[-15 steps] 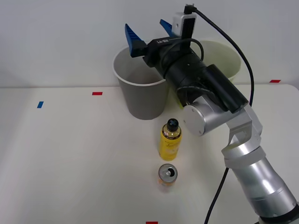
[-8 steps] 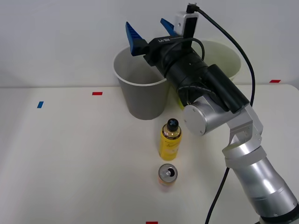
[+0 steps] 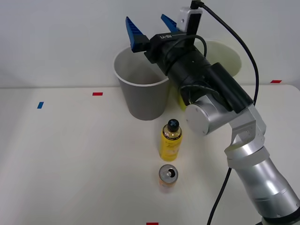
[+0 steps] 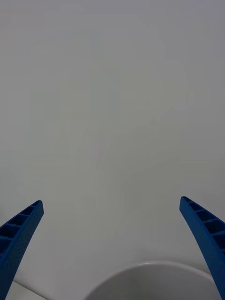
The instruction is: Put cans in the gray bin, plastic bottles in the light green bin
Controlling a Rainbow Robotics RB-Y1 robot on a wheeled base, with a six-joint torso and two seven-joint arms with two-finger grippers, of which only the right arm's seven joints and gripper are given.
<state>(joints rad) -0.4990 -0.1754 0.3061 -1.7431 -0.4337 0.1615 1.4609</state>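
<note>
Right gripper (image 3: 146, 27) is up above the gray bin (image 3: 140, 96), w/ fingers (image 3: 133, 33) spread wide apart & nothing between them. In the wrist view the gripper (image 4: 111, 206) faces a blank pale wall, w/ a curve of the gray bin's white rim (image 4: 154, 272) just below the fingers (image 4: 21, 232). Gray bin stands at the back of the white table (image 3: 70, 159); light green bin (image 3: 229, 58) sits just beside it on the robot's right, mostly hidden behind the arm. Yellow bottle (image 3: 171, 140) w/ black cap stands upright in front of the gray bin, near it but apart. Pale orange can (image 3: 168, 176) stands upright just in front of the bottle (silver top facing up), close but not touching. Small red & blue tape marks (image 3: 97, 93) on the table
</note>
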